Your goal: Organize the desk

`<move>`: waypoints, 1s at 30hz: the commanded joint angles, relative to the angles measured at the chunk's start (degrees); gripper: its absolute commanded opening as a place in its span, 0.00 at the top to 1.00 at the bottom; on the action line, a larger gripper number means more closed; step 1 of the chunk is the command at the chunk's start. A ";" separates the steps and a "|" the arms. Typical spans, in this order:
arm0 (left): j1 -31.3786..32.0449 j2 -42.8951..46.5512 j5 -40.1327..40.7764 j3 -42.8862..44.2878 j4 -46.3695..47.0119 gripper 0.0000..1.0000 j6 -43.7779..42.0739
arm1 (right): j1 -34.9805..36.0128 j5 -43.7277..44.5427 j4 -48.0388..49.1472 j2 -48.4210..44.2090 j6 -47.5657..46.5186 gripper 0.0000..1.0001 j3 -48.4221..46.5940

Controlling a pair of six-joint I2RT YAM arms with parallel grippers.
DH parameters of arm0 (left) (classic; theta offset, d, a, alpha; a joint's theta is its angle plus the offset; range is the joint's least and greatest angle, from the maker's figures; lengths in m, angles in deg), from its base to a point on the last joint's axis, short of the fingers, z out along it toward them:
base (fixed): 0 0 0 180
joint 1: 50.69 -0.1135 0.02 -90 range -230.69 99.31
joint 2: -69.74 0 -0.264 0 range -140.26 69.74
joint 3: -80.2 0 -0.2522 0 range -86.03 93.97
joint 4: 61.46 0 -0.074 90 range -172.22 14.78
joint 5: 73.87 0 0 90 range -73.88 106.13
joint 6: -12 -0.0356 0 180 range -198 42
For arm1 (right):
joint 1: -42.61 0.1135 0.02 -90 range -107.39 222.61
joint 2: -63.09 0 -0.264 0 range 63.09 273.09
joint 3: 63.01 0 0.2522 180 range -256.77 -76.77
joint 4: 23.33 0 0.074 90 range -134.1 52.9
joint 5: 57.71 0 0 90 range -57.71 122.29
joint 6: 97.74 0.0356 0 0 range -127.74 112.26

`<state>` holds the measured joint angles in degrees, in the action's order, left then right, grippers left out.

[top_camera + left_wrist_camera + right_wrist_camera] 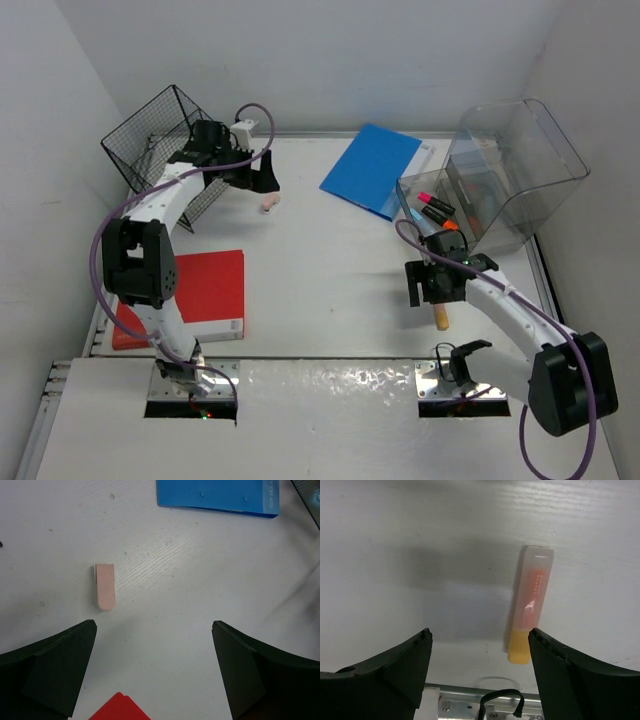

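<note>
The white desk (330, 270) holds scattered items. A small pink eraser (269, 203) lies flat just ahead of my left gripper (264, 184). In the left wrist view the eraser (105, 586) sits beyond the left finger, outside the wide open left gripper (154, 625). An orange highlighter (440, 316) lies near the desk's front edge under my right gripper (430, 297). In the right wrist view the highlighter (530, 611) rests on the desk close to the right finger, and the right gripper (480, 632) is open and holds nothing.
A black wire basket (160, 135) stands tilted at the back left. A blue folder (372, 168) lies at the back centre, and a red notebook (200, 295) at the front left. A clear bin (515, 170) on its side holds markers (436, 205). The metal edge rail (470, 700) runs close below the highlighter.
</note>
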<state>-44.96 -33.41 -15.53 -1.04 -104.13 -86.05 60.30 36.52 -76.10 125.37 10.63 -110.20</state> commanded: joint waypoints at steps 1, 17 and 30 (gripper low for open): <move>-0.11 3.66 -2.44 0.97 1.57 0.00 -1.44 | -0.90 1.83 5.95 0.64 4.03 0.25 1.79; -0.11 4.71 -4.20 1.58 -0.80 0.00 -3.90 | -6.44 1.48 17.21 7.33 10.28 0.56 11.72; -0.11 4.45 -0.77 4.04 -4.40 0.00 -7.94 | 6.37 7.37 10.27 1.70 11.35 1.00 8.66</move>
<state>-44.96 -31.62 -16.19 1.51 -108.50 -92.39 61.99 41.48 -60.80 127.25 22.06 -98.96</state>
